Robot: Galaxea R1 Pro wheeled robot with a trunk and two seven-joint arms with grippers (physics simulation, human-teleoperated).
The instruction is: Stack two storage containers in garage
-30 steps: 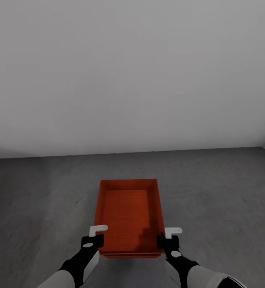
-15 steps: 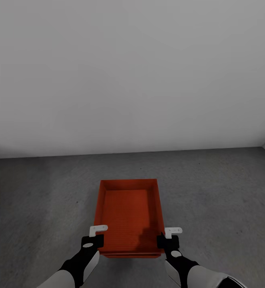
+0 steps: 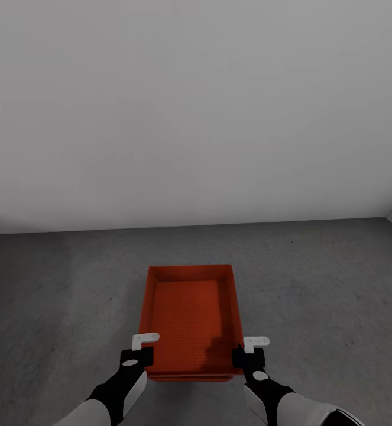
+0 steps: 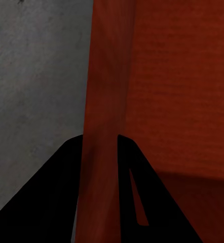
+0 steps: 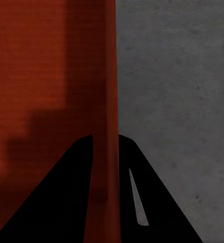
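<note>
Plainly, orange-red storage container (image 3: 190, 316) is lidless, thin-walled.

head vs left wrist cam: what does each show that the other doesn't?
Head alone: the plain white-grey wall, the right gripper on the orange-red rectangular container's right wall, and the whole open bin. Left wrist alone: close up, the container's thin left wall running between the black fingers. Both: the container, the dark grey concrete floor and the left gripper.

container (image 3: 190, 316) held up (image 3: 314, 284) | wall (image 3: 196, 112) behind | grippers at near corners
</note>
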